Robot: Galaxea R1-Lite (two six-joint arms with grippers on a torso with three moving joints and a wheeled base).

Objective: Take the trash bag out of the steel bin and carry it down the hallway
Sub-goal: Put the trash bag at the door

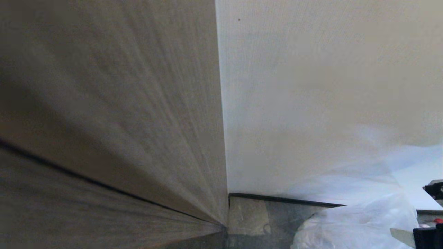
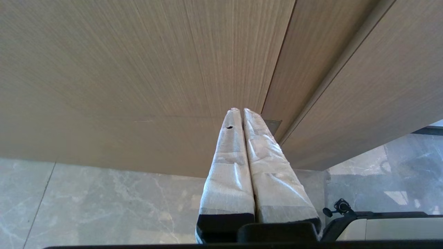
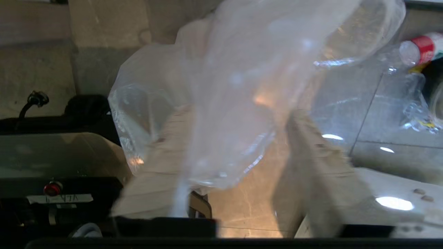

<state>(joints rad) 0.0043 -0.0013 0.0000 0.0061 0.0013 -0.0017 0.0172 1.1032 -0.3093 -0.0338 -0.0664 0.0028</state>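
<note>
The right gripper (image 3: 221, 152) has its fingers (image 3: 322, 166) spread, and the bag (image 3: 242, 86) hangs across them. I cannot tell if a finger really pinches the film or if it only drapes there. In the head view the bag (image 1: 360, 221) is low at the right, before a white wall (image 1: 311, 86) and its black baseboard (image 1: 277, 199), beside a wooden panel (image 1: 104, 103). The bin is not in view.

The left gripper (image 2: 242, 114) is parked, its wrapped fingers pressed together, pointing at the panel.

I judge the bag is already out, so the carrying step is in hand. The next move calls for a sure grip before driving.

A bottle (image 3: 420, 48) with a red label lies on the floor (image 3: 367, 103); its print is unreadable. A white label (image 3: 59, 198) on the base carries handwriting I cannot read.
</note>
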